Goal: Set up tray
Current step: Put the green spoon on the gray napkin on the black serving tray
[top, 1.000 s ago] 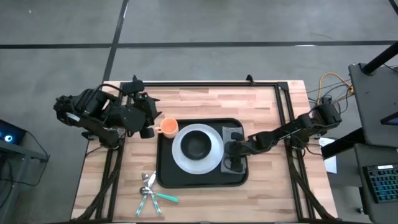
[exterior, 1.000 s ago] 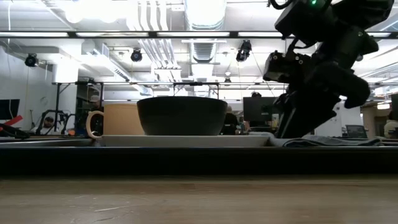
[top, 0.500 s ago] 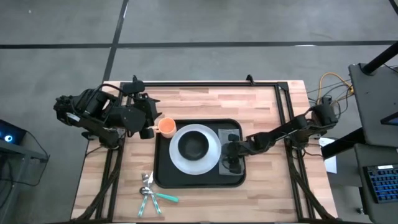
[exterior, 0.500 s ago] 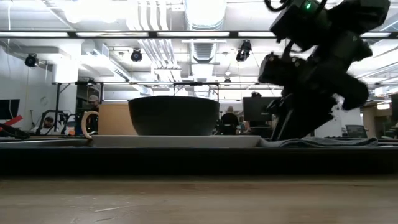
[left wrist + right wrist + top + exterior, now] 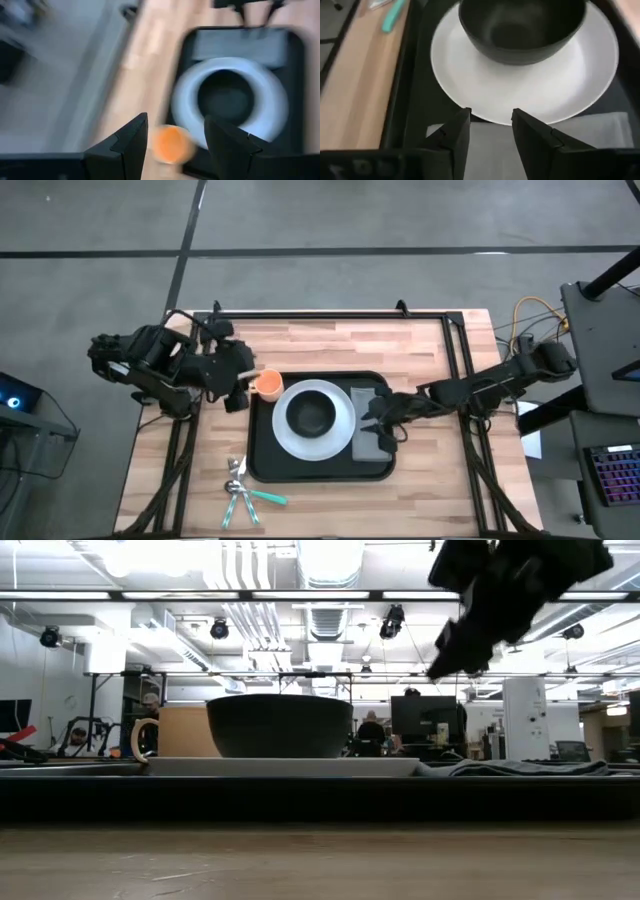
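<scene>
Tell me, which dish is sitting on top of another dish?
The dark bowl. It sits in the middle of the white plate, while the orange cup stands alone by the tray's corner.

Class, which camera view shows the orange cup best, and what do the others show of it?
The high view: the orange cup shows whole on the tray. The low view shows its side behind the bowl. The left wrist view blurs it; the right wrist view misses it.

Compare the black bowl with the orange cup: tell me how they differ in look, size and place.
The black bowl is dark, the orange cup bright orange. The bowl is wider than the cup. The bowl sits centred on the white plate inside the tray; the cup stands at the tray's far left corner. Both stand upright, ungripped.
</scene>
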Tool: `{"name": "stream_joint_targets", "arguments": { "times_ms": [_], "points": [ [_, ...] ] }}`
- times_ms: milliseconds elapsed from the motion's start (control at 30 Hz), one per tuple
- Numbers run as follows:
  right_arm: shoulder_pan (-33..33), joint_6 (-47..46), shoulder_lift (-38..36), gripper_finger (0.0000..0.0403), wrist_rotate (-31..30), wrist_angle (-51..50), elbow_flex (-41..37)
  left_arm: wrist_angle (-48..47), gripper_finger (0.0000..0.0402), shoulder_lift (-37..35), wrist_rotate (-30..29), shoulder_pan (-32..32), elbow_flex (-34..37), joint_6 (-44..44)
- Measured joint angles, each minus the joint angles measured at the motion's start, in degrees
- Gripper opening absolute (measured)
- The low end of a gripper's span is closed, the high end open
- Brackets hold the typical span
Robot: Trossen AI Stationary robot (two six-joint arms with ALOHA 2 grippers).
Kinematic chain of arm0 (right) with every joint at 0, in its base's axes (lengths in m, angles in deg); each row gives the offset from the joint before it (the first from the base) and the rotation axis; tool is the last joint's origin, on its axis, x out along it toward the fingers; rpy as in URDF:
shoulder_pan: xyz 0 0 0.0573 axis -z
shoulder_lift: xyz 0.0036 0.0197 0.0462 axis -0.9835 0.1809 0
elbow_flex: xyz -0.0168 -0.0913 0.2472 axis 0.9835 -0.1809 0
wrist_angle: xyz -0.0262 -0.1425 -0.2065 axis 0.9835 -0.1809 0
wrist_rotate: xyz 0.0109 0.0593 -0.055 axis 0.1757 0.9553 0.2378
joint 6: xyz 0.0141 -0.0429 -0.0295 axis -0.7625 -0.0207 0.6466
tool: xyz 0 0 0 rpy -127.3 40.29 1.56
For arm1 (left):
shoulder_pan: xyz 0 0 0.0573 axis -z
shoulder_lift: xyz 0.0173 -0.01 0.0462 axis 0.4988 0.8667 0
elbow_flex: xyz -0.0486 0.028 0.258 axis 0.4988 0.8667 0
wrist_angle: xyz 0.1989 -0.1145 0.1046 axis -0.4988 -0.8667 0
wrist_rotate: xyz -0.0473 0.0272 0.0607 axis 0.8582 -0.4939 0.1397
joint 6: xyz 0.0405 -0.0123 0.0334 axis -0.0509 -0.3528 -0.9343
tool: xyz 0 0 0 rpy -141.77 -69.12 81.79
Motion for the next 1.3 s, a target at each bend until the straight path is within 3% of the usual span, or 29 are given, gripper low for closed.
{"name": "stream_joint_targets", "arguments": {
  "times_ms": [67, 267, 467, 700, 1067, 1300],
  "points": [
    [0.0, -0.1, -2.3, 0.0142, -0.1, -2.0, 0.0, -0.1, 0.0175, -0.3, 3.4, 0.7, 2.0, 7.2],
    [0.1, 0.9, -9.1, 0.0167, -7.1, -6.3, -0.1, -0.1, 0.0175, -1.5, 3.3, 5.7, 12.9, 30.3],
    [0.1, 1.8, -13.5, 0.0189, -10.5, -6.3, -0.1, 0.1, 0.0175, -4.4, 8.9, 10.9, 27.8, 55.4],
    [0.1, 4.9, -13.7, 0.0194, -10.7, -8.1, -0.2, 7.4, 0.0175, -5.5, 12.0, 19.2, 41.5, 71.9],
    [0.1, 4.6, -12.1, 0.0196, -8.8, -12.9, -0.2, 21.5, 0.0175, -0.7, 12.9, 26.9, 47.1, 87.1],
    [0.1, 4.6, -12.2, 0.0196, -5.6, -13.4, -0.2, 25.7, 0.0175, 5.7, 15.8, 29.9, 43.8, 79.2]
  ]
}}
